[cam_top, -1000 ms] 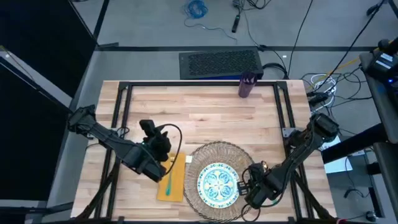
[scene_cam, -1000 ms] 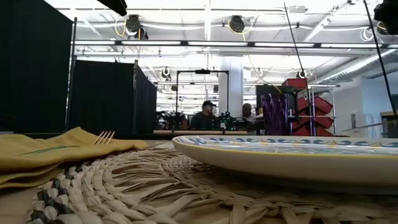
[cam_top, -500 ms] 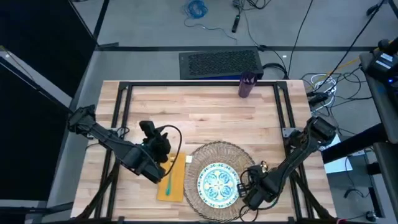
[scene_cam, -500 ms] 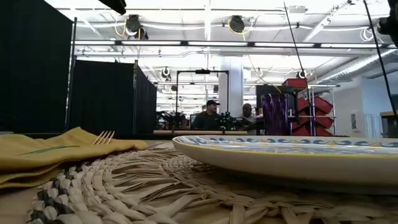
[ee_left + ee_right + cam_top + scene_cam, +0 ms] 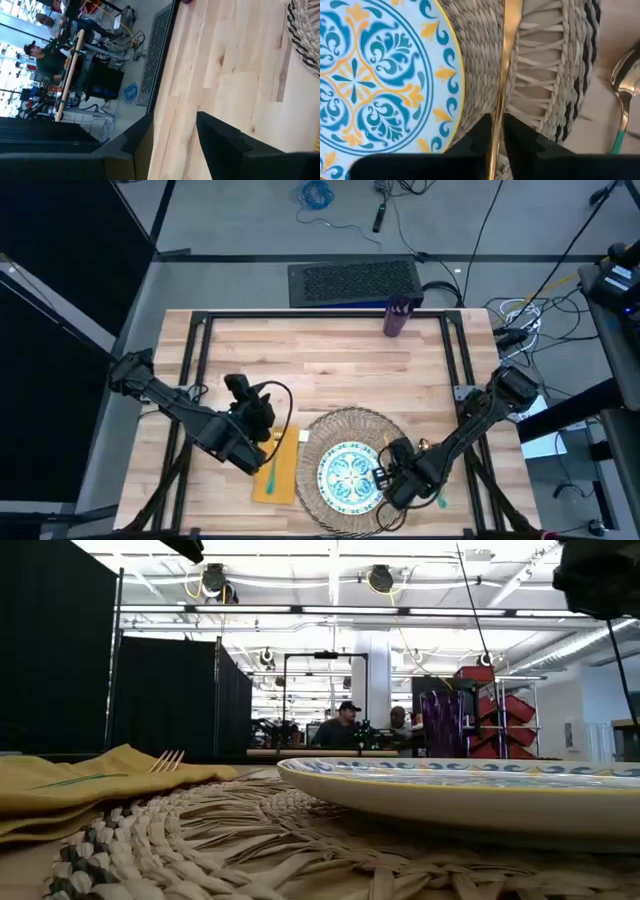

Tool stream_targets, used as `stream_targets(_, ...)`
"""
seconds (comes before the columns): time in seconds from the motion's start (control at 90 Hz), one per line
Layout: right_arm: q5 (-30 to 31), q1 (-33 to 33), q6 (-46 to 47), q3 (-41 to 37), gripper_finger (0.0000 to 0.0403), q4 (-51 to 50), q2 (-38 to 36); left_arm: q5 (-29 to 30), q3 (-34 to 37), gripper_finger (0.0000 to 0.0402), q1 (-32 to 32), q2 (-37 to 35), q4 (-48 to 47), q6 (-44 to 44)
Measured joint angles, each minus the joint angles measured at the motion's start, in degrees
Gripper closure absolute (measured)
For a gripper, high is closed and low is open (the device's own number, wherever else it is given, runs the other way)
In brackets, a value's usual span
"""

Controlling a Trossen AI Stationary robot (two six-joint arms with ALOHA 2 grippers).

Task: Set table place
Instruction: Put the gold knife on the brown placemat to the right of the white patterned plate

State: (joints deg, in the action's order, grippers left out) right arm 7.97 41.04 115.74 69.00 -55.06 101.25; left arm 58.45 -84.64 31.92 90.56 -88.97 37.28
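A blue-green patterned plate (image 5: 350, 477) lies in the middle of the round wicker placemat (image 5: 345, 425) near the table's front edge. To its left a yellow napkin (image 5: 285, 475) carries the green-handled fork (image 5: 271, 471). My right gripper (image 5: 388, 475) hovers over the mat's right part beside the plate, shut on the gold knife (image 5: 510, 50). The green-handled spoon (image 5: 624, 95) lies on the table just right of the mat. The purple cup (image 5: 397, 318) stands at the far edge. My left gripper (image 5: 236, 387) waits open, left of the mat. My right gripper pinches the knife partway along its length between its two fingers. The knife runs forward past the fingertips, over the mat's weave between the plate's rim and the mat's edge. Whether either end touches the mat, I cannot tell.
Black frame rails (image 5: 320, 317) run along the table's edges. Bare wood (image 5: 330, 370) stretches between the placemat and the cup. In the low view people sit at a bench (image 5: 345, 725) far behind the table.
My right gripper has moved toward the table's left edge with the knife, from beside the mat's right rim to over the mat next to the plate. The spoon now lies uncovered on the table behind it.
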Motion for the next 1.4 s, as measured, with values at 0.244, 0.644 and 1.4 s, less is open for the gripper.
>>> stream_targets(0.244, -0.3, 0.2, 1.5, -4.6, 0.0291, 6.8, -0.1, -0.3, 0.0, 0.0265, 0.0, 0.0, 0.0, -0.1)
stream_targets(0.644, 1.1, 0.3, 2.0, -5.7, 0.0303, 7.5, -0.1, -0.3, 0.0, 0.0265, 0.0, 0.0, -0.1, -0.1)
stream_targets(1.4, -1.9, 0.6, -1.0, -6.1, 0.0392, 9.2, 2.7, -0.3, 0.0, 0.0265, 0.2, 0.0, -0.1, -0.1)
